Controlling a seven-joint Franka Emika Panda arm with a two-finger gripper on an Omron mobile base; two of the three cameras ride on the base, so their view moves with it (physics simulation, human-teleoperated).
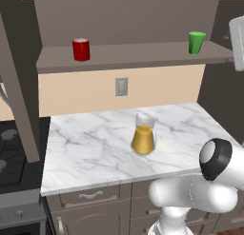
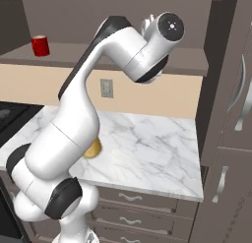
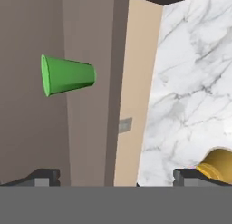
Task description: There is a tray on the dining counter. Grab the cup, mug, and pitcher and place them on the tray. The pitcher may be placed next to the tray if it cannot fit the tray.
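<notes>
The green cup (image 1: 196,42) stands upright on a high brown shelf (image 1: 133,56), towards its right end. The red mug (image 1: 81,49) stands on the same shelf towards the left, and appears again as the mug (image 2: 40,45). The glass pitcher (image 1: 143,135) of orange liquid stands on a short marble counter (image 1: 86,143) below. My gripper (image 3: 115,177) is open with nothing between its fingers. It is raised to shelf height and faces the cup (image 3: 68,75), still some way off. The pitcher (image 3: 217,165) shows by one fingertip (image 3: 188,177). The tray and the dining counter are out of view.
A black stove (image 1: 9,153) adjoins the counter on the left, with a brown hood post (image 1: 21,96) above it. A wall outlet (image 1: 121,86) sits below the shelf. Tall cabinets (image 2: 231,99) close off the right side. Drawers (image 2: 130,200) lie under the counter.
</notes>
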